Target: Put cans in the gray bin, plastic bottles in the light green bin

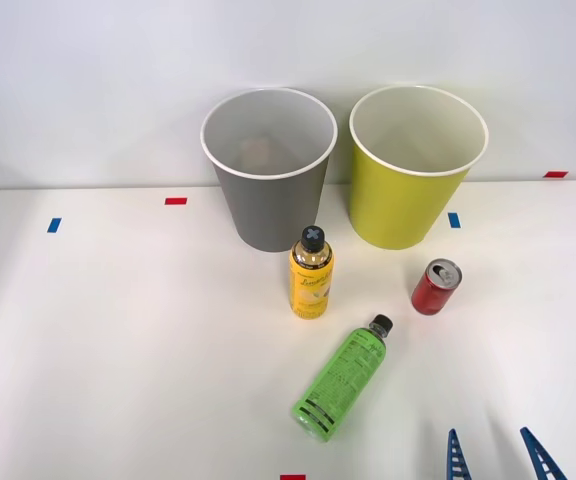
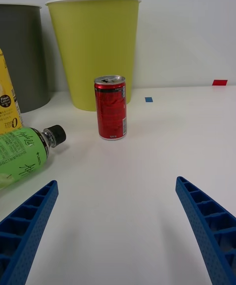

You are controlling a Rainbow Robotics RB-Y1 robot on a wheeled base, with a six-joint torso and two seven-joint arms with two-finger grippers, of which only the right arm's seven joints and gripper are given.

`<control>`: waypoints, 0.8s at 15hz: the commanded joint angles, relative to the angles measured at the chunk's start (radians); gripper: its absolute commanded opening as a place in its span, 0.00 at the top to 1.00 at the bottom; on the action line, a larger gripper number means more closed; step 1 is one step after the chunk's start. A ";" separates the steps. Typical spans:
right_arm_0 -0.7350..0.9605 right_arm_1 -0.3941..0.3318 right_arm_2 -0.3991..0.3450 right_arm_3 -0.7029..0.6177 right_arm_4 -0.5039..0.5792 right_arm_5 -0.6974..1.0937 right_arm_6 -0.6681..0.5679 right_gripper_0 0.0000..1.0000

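Two blue ribbed fingers (image 2: 27,226) of the right gripper (image 1: 498,458) stood spread wide, empty, near the upright red can (image 1: 435,287) on the white table (image 1: 118,350).

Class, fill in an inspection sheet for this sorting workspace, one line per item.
Surface: white table, coloured tape marks.
Job's things: gray bin and light green bin upright, side by side; red can upright; yellow-labelled bottle upright; green bottle lying down; something pale inside the gray bin, unclear.
Clutter: nothing seen.
Grippers: right gripper open, empty, facing the red can.
Cables: nothing seen.
Surroundings: plain white wall.
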 commanded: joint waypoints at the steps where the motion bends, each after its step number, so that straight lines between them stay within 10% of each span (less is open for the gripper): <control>1: 0.000 0.000 0.000 0.000 0.000 0.000 0.000 0.18; 12: 0.000 0.000 0.000 0.000 0.000 0.000 0.000 0.18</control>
